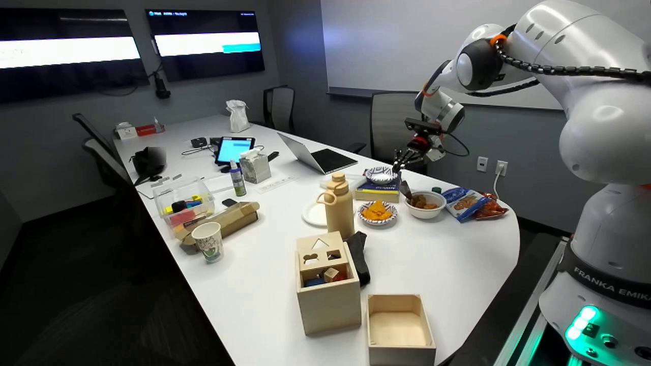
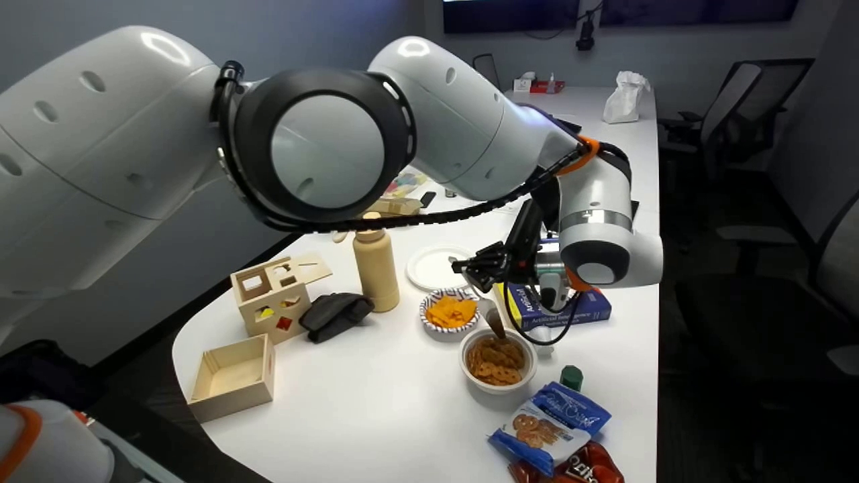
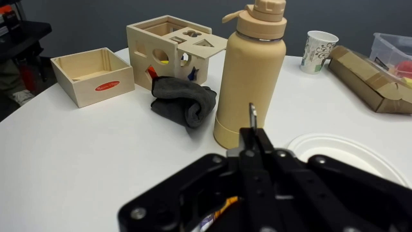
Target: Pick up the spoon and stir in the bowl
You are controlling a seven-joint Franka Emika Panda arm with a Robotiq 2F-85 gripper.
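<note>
In an exterior view a red bag (image 2: 590,464) and a blue bag (image 2: 553,426) lie nearest, in from the desk (image 2: 376,409)'s right edge, then the white bowl (image 2: 472,380) of brown snacks (image 2: 495,367), the spoon (image 2: 494,320) slanting down inside its far rim from the gripper (image 2: 468,271), pinched tight on it, and a white bag (image 2: 625,99) by the far right corner.

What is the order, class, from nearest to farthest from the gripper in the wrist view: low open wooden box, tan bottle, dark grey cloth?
1. Tan bottle: upright, just beyond the gripper.
2. Dark grey cloth: bunched up on the table, left of the bottle in the picture.
3. Low open wooden box: farther back, left of the cloth in the picture.
</note>
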